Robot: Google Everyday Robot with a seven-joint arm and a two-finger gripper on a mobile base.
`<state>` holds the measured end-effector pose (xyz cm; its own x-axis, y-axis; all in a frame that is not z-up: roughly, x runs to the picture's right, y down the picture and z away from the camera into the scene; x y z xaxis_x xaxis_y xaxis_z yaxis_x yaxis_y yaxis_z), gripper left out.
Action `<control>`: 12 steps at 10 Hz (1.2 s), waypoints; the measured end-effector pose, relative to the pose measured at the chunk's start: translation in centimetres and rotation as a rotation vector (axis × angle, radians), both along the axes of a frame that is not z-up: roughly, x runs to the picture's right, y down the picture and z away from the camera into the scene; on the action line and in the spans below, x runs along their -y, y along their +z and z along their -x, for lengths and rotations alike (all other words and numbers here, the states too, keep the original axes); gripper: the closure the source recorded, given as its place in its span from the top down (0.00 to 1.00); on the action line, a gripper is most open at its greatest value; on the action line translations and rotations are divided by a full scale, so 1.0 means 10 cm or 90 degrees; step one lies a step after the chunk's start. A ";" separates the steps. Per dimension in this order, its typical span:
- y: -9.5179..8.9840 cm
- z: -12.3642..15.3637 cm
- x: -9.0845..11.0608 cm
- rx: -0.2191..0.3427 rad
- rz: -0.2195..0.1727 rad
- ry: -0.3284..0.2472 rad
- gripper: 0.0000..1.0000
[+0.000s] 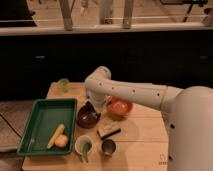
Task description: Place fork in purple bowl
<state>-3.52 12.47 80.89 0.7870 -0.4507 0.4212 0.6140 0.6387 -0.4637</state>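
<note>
The gripper [89, 107] is hanging directly over the purple bowl [88, 119] on the desk [145, 140], beside the orange bowl [120, 107]. Whether it is gripping anything cannot be told. The fork is not showing clearly; it is probably right at the gripper, its long axis unreadable.

You've a pale matt gripper [89, 106] over the glossy purple bowl [86, 120], left of centre; matt wood table [145, 137].
</note>
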 end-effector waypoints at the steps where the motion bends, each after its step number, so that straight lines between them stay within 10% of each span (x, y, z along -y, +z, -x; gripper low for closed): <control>1: 0.00 0.00 0.00 -0.001 0.001 -0.001 0.27; 6: -0.01 0.03 0.01 -0.003 0.001 -0.007 0.76; 12: 0.01 0.05 0.00 -0.007 0.007 -0.013 0.80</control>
<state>-4.02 12.50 81.01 0.7822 -0.4623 0.4177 0.6218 0.6211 -0.4770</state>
